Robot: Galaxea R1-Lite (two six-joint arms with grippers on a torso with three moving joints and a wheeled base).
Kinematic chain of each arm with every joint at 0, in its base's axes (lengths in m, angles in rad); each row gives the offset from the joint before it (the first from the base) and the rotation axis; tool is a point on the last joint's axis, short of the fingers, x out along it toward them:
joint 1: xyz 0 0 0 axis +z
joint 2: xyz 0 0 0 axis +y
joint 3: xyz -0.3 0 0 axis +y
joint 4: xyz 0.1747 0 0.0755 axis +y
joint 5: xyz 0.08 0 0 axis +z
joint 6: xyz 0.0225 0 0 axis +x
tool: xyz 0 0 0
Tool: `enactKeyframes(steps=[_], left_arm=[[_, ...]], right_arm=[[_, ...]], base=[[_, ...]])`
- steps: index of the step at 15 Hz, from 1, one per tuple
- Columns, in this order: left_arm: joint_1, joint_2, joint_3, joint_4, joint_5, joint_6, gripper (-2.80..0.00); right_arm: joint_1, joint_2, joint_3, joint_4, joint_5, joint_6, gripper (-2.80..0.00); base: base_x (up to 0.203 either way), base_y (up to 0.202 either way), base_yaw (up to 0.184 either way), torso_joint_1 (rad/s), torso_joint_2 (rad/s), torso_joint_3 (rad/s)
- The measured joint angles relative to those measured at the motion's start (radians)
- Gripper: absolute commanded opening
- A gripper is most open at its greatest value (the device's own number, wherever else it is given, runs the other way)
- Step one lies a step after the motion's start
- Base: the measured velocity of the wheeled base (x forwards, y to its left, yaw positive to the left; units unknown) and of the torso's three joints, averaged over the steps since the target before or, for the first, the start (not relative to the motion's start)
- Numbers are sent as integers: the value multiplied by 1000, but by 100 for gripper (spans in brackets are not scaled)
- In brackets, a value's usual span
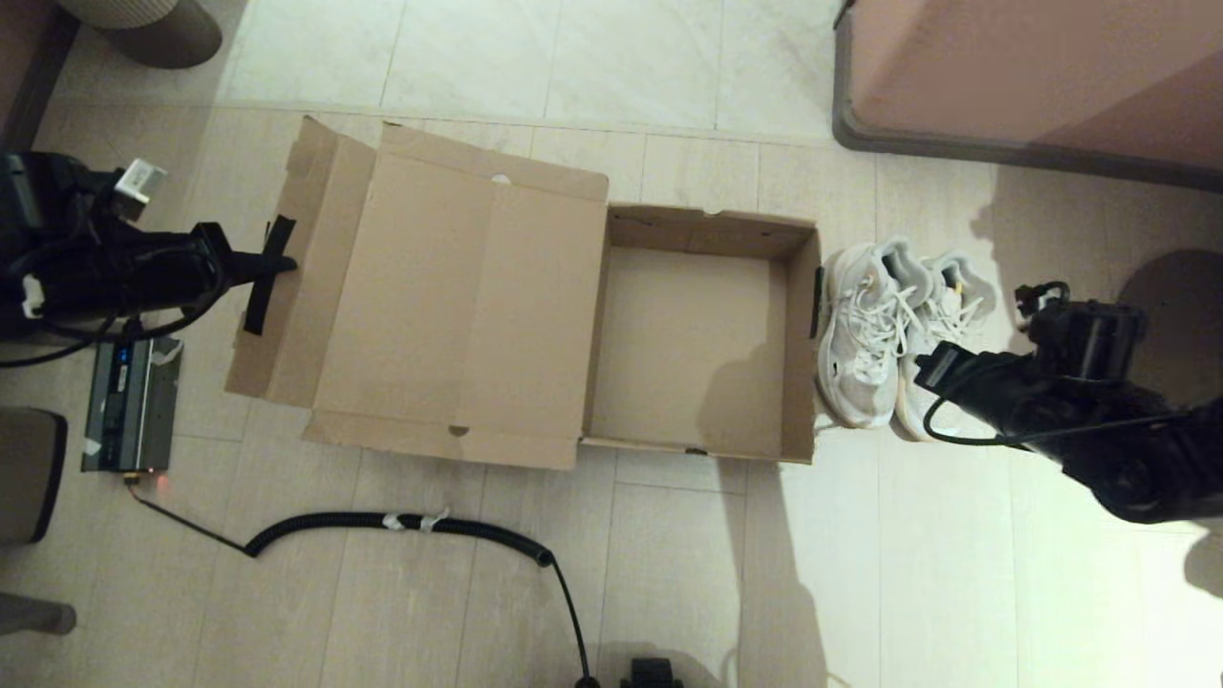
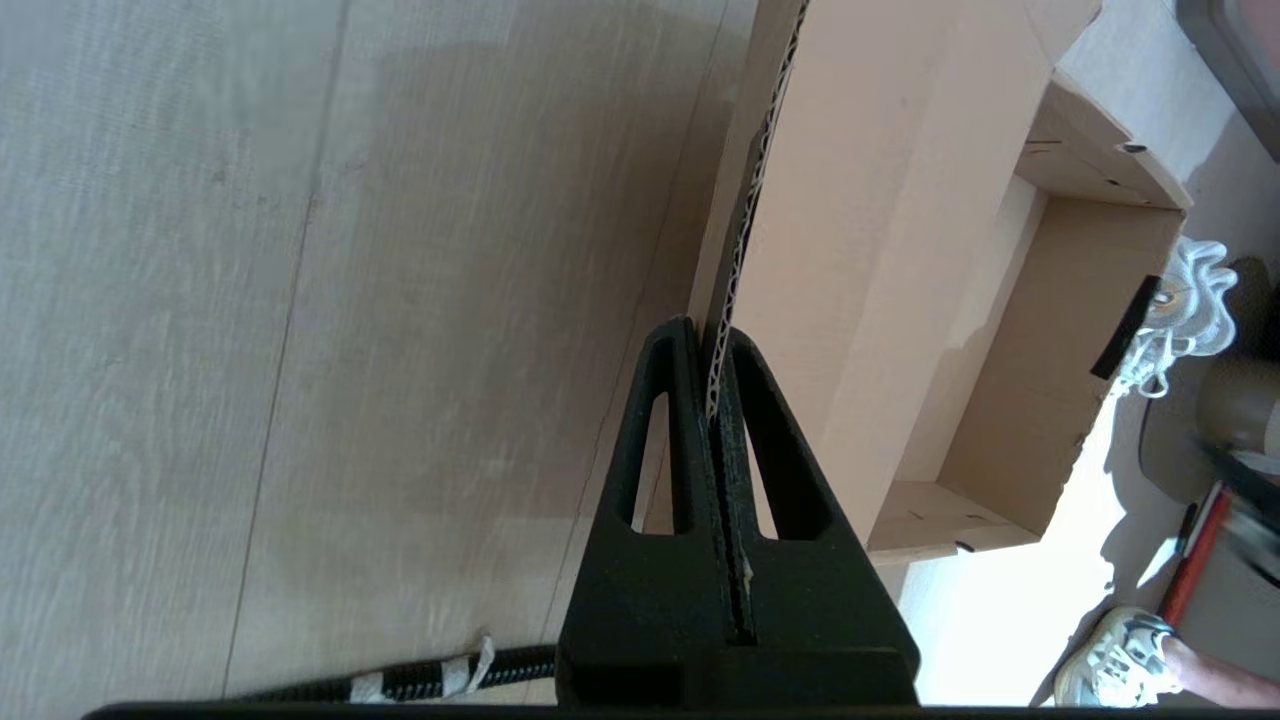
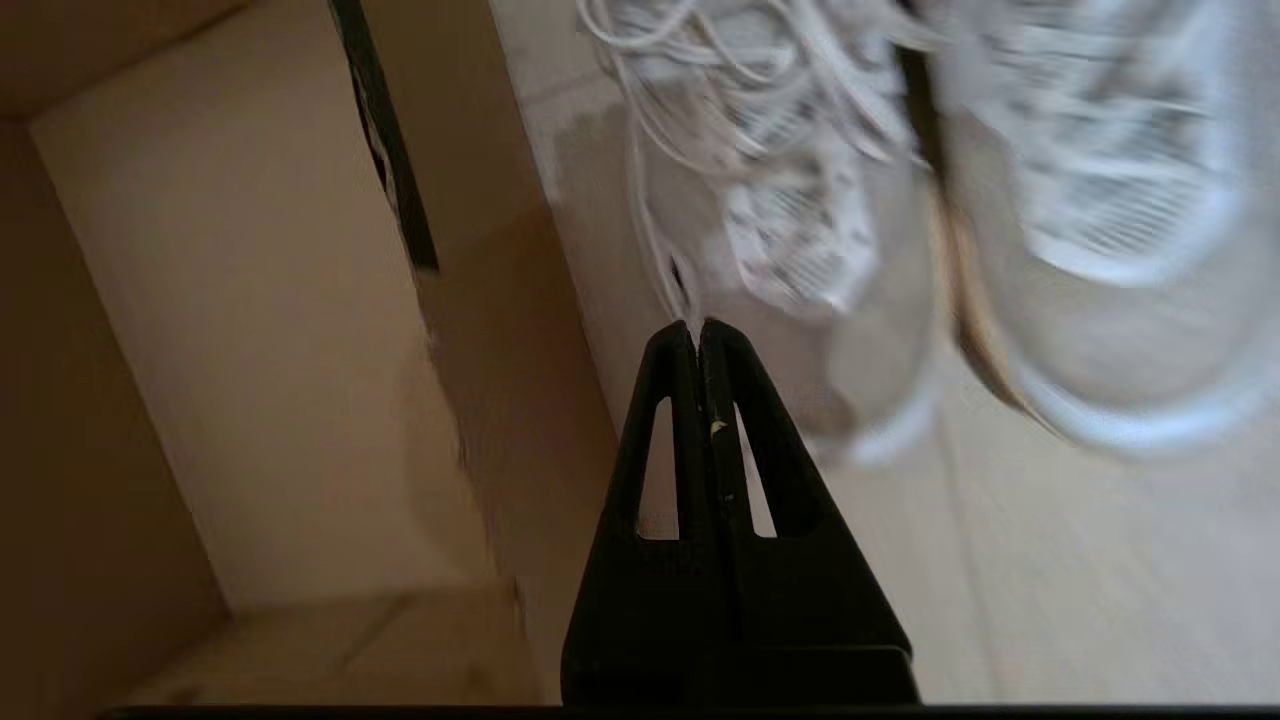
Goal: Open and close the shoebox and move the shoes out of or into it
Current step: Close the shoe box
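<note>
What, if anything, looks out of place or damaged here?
Nothing stands out. The shoebox sits open and empty, lid flap pinched by the left gripper. The shoes stand paired on the floor beside it, near the shut right gripper.

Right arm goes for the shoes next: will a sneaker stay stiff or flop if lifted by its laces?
The shoes would probably dangle and swing: their laces lie loose and tangled. The thick soles suggest each would hang toe-down. The right end effector is shut, so it must open first.
</note>
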Motion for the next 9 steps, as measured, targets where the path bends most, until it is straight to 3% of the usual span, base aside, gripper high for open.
enactKeyframes(steps=[3,9], left_arm=[[-17,-12,-4,2,0,0,-280],[-22,-27,-4,18,0,5,-280]], right_arm=[[41,202,-134,-177,40,56,-280],[107,394,-292,-209,-4,87,-280]], base=[[0,0,0,0,0,0],[0,0,0,0,0,0]])
